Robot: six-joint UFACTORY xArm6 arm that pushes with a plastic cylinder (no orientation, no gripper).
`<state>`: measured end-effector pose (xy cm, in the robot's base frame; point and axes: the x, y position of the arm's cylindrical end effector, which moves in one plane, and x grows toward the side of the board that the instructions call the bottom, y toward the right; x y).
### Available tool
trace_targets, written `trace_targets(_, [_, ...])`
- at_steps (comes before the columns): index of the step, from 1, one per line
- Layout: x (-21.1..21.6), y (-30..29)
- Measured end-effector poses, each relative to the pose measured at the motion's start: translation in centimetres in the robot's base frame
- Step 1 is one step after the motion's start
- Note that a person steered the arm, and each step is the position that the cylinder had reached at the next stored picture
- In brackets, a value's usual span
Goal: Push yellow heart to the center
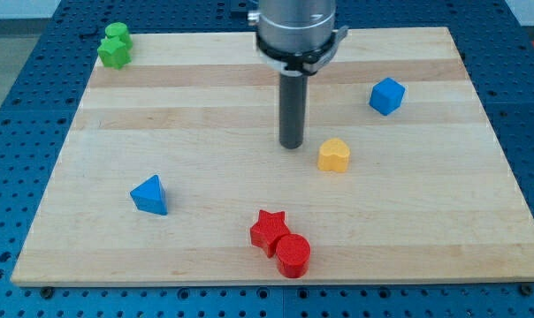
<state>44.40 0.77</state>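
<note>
1. My tip is a bare rod with nothing to grasp, resting on the wooden board.
2. The yellow heart sits just to its right in the view, seemingly apart from it.
3. The red star lies below.

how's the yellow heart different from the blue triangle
Colour and shape: the yellow heart is yellow with a lobed top; the blue triangle is blue and wedge-shaped.
Place: the yellow heart lies just right of the board's middle; the blue triangle lies toward the view's lower left.
Nearness to my tip: the yellow heart sits just to its right, a small gap showing; the blue triangle is far off.
Both stand alone, touching no other block.
</note>
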Motion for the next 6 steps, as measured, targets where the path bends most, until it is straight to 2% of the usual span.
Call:
trace_targets(1, [4.3, -0.8])
trace_targets(2, [6.5, 2.0])
trace_targets(3, [6.5, 5.9])
trace_targets(4, [5.7, 8.1])
trace_targets(6, [-1.1, 5.6])
